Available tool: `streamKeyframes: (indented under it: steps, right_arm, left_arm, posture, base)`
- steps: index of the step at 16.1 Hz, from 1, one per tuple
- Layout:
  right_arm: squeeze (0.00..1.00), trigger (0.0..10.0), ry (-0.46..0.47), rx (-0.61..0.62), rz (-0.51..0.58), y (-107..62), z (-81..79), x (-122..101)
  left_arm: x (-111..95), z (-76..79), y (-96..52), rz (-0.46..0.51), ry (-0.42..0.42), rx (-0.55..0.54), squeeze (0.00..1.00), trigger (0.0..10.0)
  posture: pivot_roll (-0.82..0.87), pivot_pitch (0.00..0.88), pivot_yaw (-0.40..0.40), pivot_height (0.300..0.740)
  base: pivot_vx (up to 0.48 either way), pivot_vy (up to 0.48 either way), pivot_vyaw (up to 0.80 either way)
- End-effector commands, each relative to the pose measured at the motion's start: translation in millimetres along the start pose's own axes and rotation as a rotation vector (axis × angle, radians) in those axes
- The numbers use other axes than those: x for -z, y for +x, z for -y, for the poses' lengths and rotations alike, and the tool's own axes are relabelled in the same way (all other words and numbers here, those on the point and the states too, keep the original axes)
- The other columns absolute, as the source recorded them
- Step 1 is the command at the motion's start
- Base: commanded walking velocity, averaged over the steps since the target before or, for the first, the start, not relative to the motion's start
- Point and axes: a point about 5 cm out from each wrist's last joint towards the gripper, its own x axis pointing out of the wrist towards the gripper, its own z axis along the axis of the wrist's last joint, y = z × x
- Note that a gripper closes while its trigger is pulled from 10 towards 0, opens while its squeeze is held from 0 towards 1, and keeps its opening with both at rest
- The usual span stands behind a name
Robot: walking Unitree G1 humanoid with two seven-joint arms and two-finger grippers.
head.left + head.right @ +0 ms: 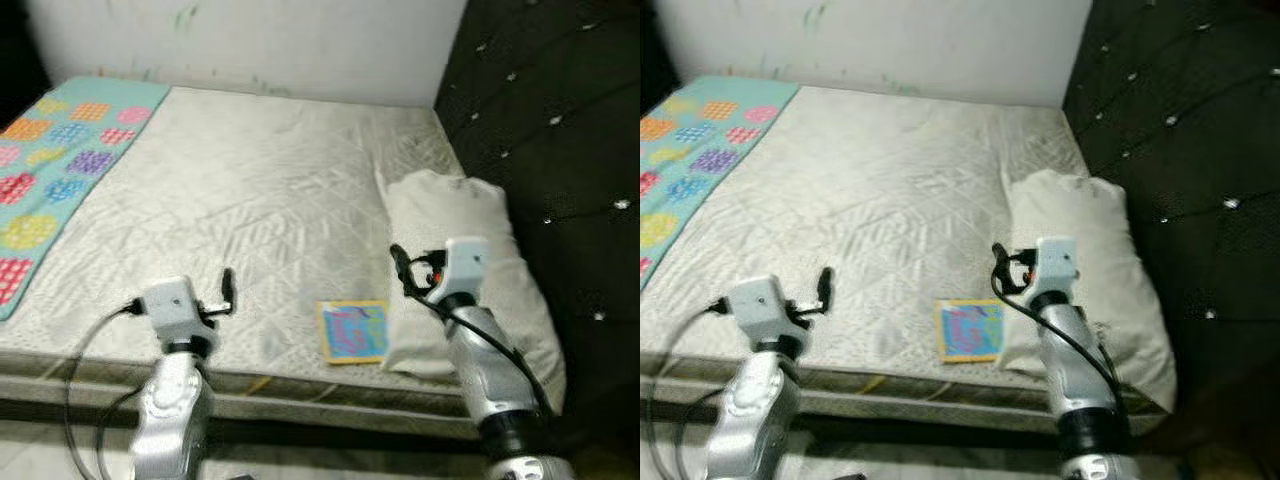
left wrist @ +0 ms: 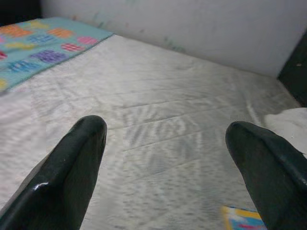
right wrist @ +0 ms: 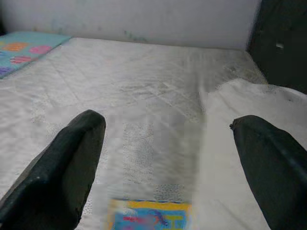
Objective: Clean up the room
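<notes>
Head view: a small picture book (image 1: 353, 331) lies flat at the bed's (image 1: 250, 200) front edge, beside the pillow (image 1: 470, 270). Right wrist view: right claw (image 3: 168, 167) wide open, empty, book just ahead between its fingers. Left wrist view: left claw (image 2: 177, 167) open, empty, farther off.

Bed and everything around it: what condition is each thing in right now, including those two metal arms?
Mattress: bare, with no sheet on it.
Blanket: spread flat along the bed's left edge.
Pillow: lying flat at the right side, rumpled.
Book: closed, flat near the front edge, touching the pillow.
Left gripper: raised over the mattress, fingers open, holding nothing.
Right gripper: raised beside the pillow, fingers open, holding nothing.
</notes>
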Motion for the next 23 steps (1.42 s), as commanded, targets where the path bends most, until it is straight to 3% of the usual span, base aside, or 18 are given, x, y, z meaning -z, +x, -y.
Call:
streamKeyframes:
  steps: [1, 11, 12, 13, 15, 23]
  right_arm:
    - [0.0, 10.0, -0.023, 0.032, 0.01, -2.2, 9.5, -3]
    - [0.0, 10.0, -0.024, -0.014, 0.001, -1.9, 3.2, -2]
    - [0.0, 10.0, -0.026, -0.022, -0.003, -2.2, 2.7, -2]
    - [0.0, 10.0, -0.026, -0.025, -0.005, -2.4, 2.4, -2]
    - [0.0, 10.0, -0.027, -0.038, -0.012, -3.0, 0.1, 0]
    - [0.0, 10.0, -0.017, -0.065, -0.009, -1.8, -3.3, -2]
  left_arm:
    - [-3, 8.6, 0.8, 0.006, -0.02, 0.026, 0.0, 10.0]
    - [-3, 8.7, 1.3, 0.005, -0.021, 0.01, 0.0, 10.0]
    - [-6, 6.8, 1.3, 0.032, 0.044, 0.0, 0.0, 10.0]
    - [-5, 8.3, 1.0, 0.03, -0.007, 0.026, 0.0, 10.0]
    - [-7, 8.4, -0.2, 0.039, -0.021, 0.051, 0.0, 10.0]
    - [-6, 12.0, -1.4, 0.038, -0.023, 0.081, 0.0, 10.0]
  posture:
    - [-0.08, 0.0, -0.053, 0.74]
    - [-0.09, 0.0, -0.057, 0.74]
    - [-0.09, 0.0, -0.057, 0.74]
    - [-0.09, 0.0, -0.057, 0.74]
    - [-0.09, 0.0, -0.057, 0.74]
    - [-0.09, 0.0, -0.057, 0.74]
  base:
    - [0.0, 0.48, 0.0]
    - [0.0, 0.48, 0.0]
    - [0.0, 0.0, 0.0]
    - [0.0, 0.0, 0.0]
    - [0.0, 0.0, 0.0]
    - [0.334, 0.0, 0.0]
